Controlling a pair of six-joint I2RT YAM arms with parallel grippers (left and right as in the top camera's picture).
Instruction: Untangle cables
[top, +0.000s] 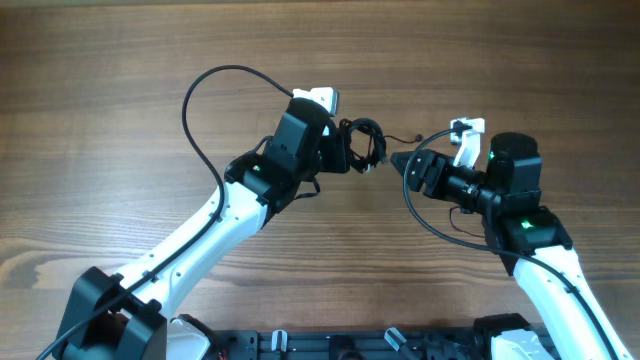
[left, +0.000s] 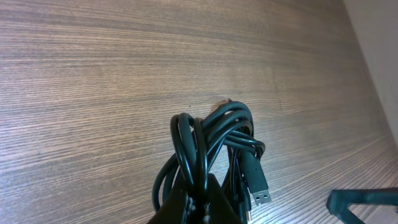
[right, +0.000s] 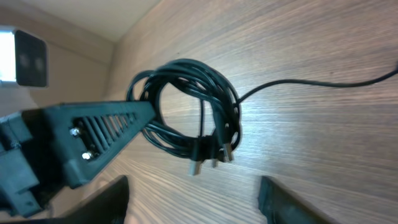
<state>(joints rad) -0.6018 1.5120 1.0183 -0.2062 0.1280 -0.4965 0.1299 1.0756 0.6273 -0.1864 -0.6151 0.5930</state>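
Observation:
The cables (top: 366, 141) are a bunched tangle of thin black cords, lifted off the wooden table. My left gripper (top: 347, 152) is shut on the tangle; in the left wrist view the fingers (left: 199, 200) pinch several strands of the bundle (left: 217, 137), and a USB plug (left: 260, 191) hangs beside them. My right gripper (top: 402, 163) is open and empty just right of the tangle. In the right wrist view its spread fingers (right: 196, 202) sit below the coil (right: 193, 112), whose plug tips hang down. One loose strand (right: 311, 84) trails away across the table.
The wooden table (top: 120, 80) lies under both arms. The left arm's own thick black wire (top: 195, 120) loops out to the left. The right gripper's tip (left: 364, 200) shows at the left wrist view's lower right. The left finger (right: 93, 134) fills the right wrist view's left.

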